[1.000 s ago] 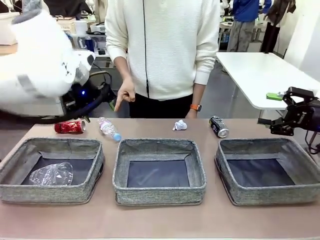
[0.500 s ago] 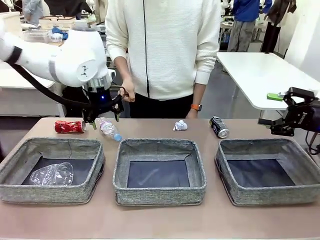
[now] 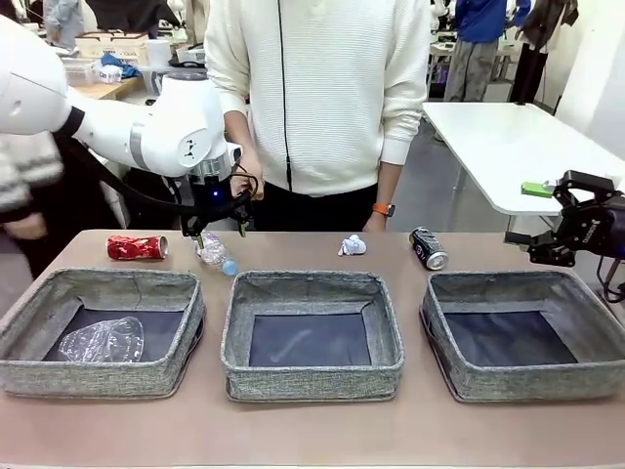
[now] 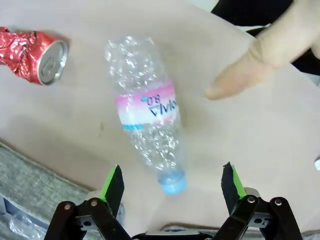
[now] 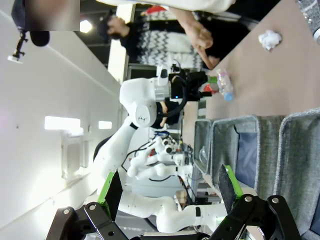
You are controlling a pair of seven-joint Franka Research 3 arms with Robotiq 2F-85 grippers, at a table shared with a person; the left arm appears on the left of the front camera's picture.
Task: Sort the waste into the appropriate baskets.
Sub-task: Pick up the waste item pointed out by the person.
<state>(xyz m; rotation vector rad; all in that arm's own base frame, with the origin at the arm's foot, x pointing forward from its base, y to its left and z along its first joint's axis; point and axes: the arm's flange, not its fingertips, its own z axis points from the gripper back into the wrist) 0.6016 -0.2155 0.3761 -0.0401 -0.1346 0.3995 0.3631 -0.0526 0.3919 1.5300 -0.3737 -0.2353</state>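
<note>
Our left gripper (image 4: 172,176) hangs right over the pink-labelled bottle (image 4: 147,125) lying on the surface (image 3: 312,430), jaws wide open and gripping nothing. The person's hand (image 4: 265,55) points just beside it. The red can (image 3: 136,247) is near it, with the paper wad (image 3: 352,244) and black can (image 3: 428,247) further along. Some crushed clear plastic sits in the left basket (image 3: 98,379). Our right gripper (image 5: 167,187) is off to the side, jaws open and empty.

bottle (image 4: 147,127): clr crinkled plastic | red can (image 4: 35,55): glossy metal | 3 baskets (image 3: 311,376): woven cloth
</note>
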